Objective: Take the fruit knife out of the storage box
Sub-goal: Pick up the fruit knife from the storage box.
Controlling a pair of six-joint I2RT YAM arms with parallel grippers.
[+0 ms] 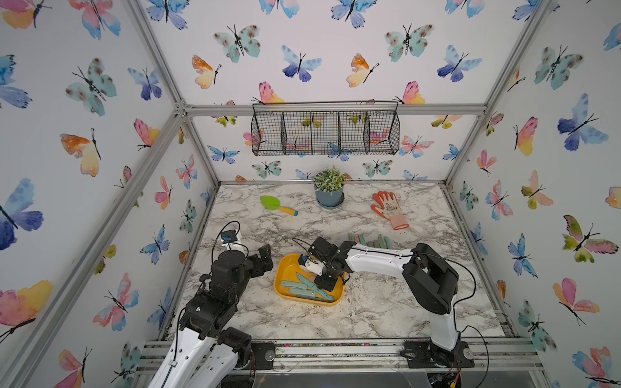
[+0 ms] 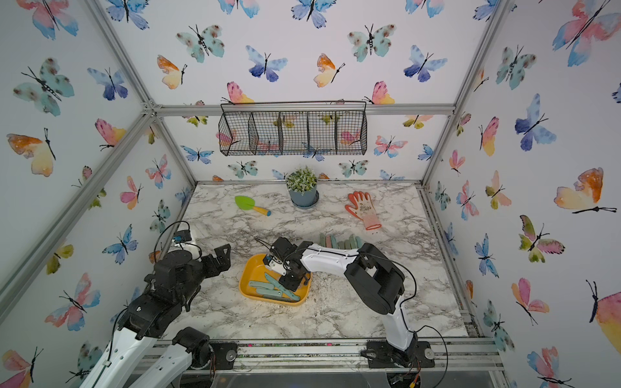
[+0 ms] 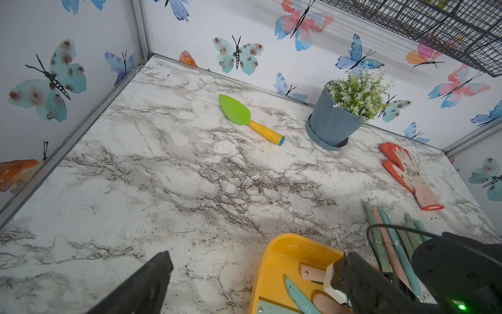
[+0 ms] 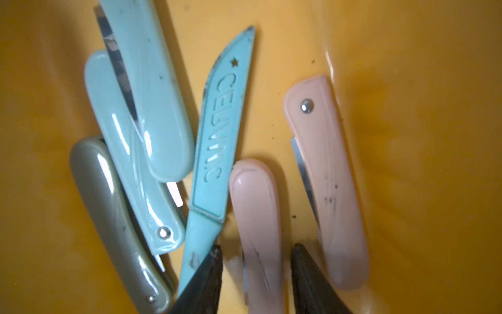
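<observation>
Right gripper (image 4: 256, 247) is lowered into the storage box (image 1: 285, 268), jaws part open and straddling the handle of a pink fruit knife (image 4: 255, 204) that lies on the box floor; narrow gaps show on both sides. A teal sheathed knife (image 4: 217, 136) lies just beside it. Left gripper (image 1: 265, 255) hangs open near the box, above the marble table (image 1: 336, 319).

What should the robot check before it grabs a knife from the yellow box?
1. Right gripper over the storage box: ok.
2. Jaws open, one either side of the middle pink knife: ok.
3. Fingertip clear of the blue knife beside it: cannot tell.
4. That pink knife gripped: not ok, gaps show on both sides.
5. Left gripper outside the box: ok.
</observation>
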